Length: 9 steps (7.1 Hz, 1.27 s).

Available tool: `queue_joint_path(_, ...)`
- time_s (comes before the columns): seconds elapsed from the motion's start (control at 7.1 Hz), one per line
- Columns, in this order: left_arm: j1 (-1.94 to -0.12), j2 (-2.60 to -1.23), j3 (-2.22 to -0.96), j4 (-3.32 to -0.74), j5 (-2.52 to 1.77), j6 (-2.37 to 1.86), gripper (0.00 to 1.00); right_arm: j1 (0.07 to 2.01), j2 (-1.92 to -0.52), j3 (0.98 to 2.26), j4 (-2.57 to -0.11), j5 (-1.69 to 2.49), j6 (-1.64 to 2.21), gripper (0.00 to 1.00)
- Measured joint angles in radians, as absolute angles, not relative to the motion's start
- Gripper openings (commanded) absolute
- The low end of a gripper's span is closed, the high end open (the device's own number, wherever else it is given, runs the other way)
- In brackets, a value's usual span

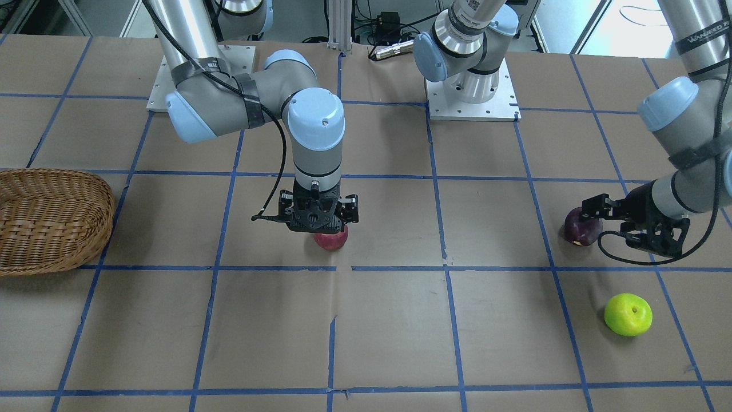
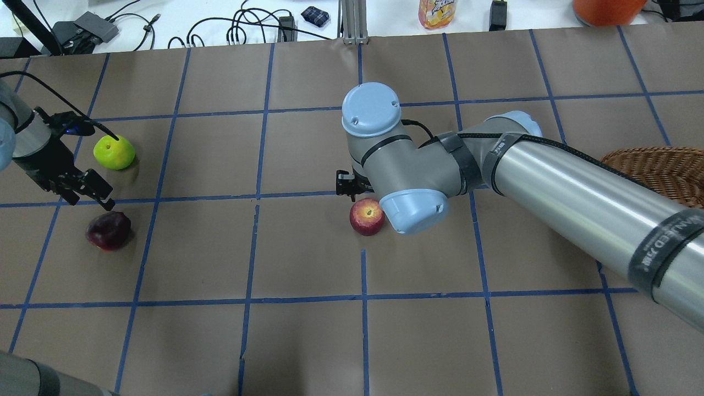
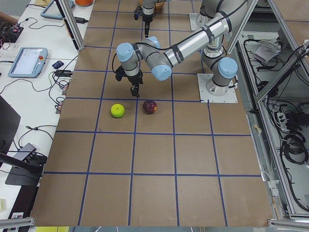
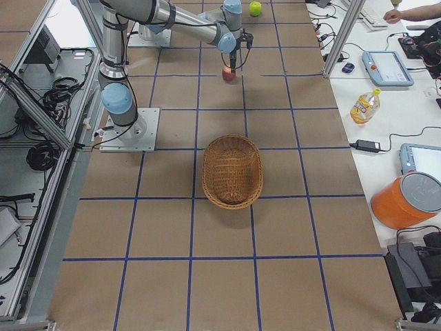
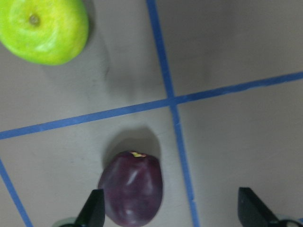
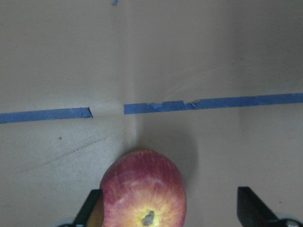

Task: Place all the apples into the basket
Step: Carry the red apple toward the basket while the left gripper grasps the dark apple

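Observation:
The red apple [image 1: 330, 238] lies mid-table, and my right gripper [image 1: 320, 220] hangs open right above it. In the right wrist view the apple [image 6: 142, 189] sits between the open fingers, close to the left fingertip [image 6: 92, 208]. The dark purple apple [image 2: 109, 231] lies beside my open left gripper [image 2: 91, 192]. In the left wrist view it [image 5: 132, 189] is by the left fingertip [image 5: 94, 210]. The lime green apple [image 2: 114, 152] lies a little apart from it. The wicker basket [image 1: 51, 220] stands empty at the table's end on my right.
The two arm base plates [image 1: 472, 97] are bolted at the table's robot side. A juice bottle [image 4: 363, 105], an orange container [image 4: 406, 200] and tablets lie on the side bench beyond the table edge. Blue tape lines grid the brown tabletop.

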<state>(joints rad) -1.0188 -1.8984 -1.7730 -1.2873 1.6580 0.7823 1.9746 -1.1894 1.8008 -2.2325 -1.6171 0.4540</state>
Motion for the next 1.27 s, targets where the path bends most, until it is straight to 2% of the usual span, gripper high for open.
queue_joint_path(0.42, -1.011, -1.963, -1.825, -1.203, 1.707, 0.810, 1.00, 1.984, -1.162, 1.815, -2.266, -1.583, 0.454, 1.00)
queue_joint_path(0.56, -1.009, -1.979, -1.830, -1.194, 1.728, 0.821, 0.71, 1.985, -1.153, 1.823, -2.273, -1.573, 0.451, 1.00)
queue_joint_path(0.7, -1.008, -1.989, -1.834, -1.191, 1.731, 0.826, 0.37, 1.985, -1.146, 1.832, -2.276, -1.568, 0.444, 0.81)
queue_joint_path(0.85, -1.006, -1.991, -1.835, -1.193, 1.728, 0.829, 0.32, 1.985, -1.138, 1.838, -2.277, -1.566, 0.440, 0.56)
queue_joint_path(0.99, -1.010, -1.983, -1.830, -1.210, 1.727, 0.828, 0.09, 1.985, -1.133, 1.837, -2.278, -1.565, 0.436, 0.43)
queue_joint_path(1.13, -1.022, -1.964, -1.812, -1.247, 1.727, 0.826, 0.02, 1.982, -1.134, 1.831, -2.278, -1.565, 0.426, 0.43)
queue_joint_path(1.27, -1.037, -1.944, -1.794, -1.288, 1.715, 0.825, 0.00, 1.972, -1.154, 1.820, -2.274, -1.566, 0.413, 0.46)
